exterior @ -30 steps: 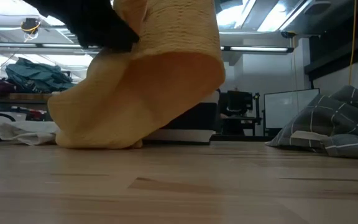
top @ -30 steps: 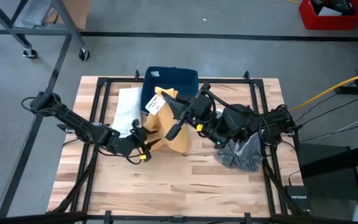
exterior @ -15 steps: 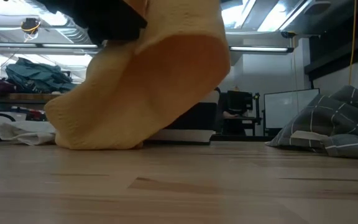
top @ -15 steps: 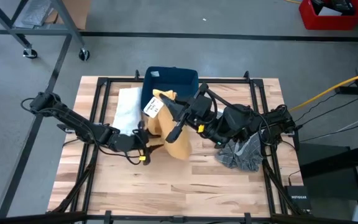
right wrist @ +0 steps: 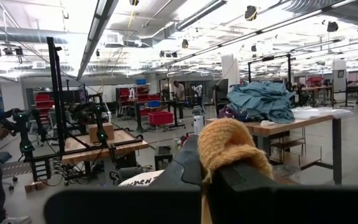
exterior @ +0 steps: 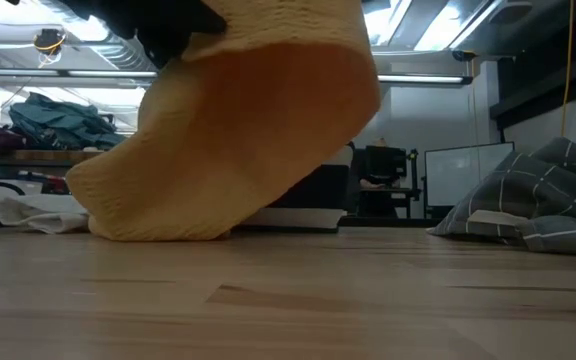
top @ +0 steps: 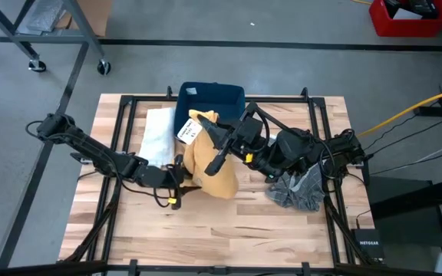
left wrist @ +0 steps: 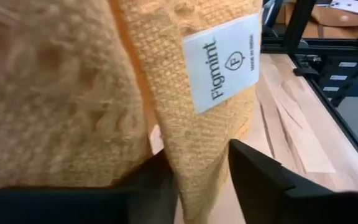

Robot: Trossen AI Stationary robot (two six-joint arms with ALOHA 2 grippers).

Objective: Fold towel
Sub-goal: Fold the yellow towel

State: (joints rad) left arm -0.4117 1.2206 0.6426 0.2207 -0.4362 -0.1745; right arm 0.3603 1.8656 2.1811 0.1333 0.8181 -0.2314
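**Op A:** Where is the towel for me?

**Op B:** I see the yellow waffle-weave towel (top: pixel 209 165) at the centre of the overhead frame, lifted at its top and draping down onto the pale wooden slatted surface (top: pixel 206 230). In the level view it fills the upper middle of the frame, its lower edge (exterior: pixel 158 225) resting on the wood.

**Op A:** And my right pincer?

**Op B:** The right pincer (top: pixel 208 132) sits just above centre in the overhead frame, clenched on the towel's top corner. In its own wrist camera I see a bunch of yellow cloth (right wrist: pixel 232 146) pinched between the dark fingers (right wrist: pixel 185 168).

**Op A:** The left one?

**Op B:** The left pincer (top: pixel 181 175) is left of centre, low against the towel's hanging edge. Its wrist camera shows the two fingers (left wrist: pixel 260 174) either side of a fold of the towel that carries a white fabric label (left wrist: pixel 222 62). They are not pressed together; whether they are actually gripping the cloth I cannot tell.

**Op A:** Anything else on the surface?

**Op B:** A dark blue plastic bin (top: pixel 212 98) at upper centre, behind the towel. A white folded cloth (top: pixel 157 136) lies left of the towel, and a grey checked cloth (top: pixel 301 190) is crumpled right of centre, under the right arm.
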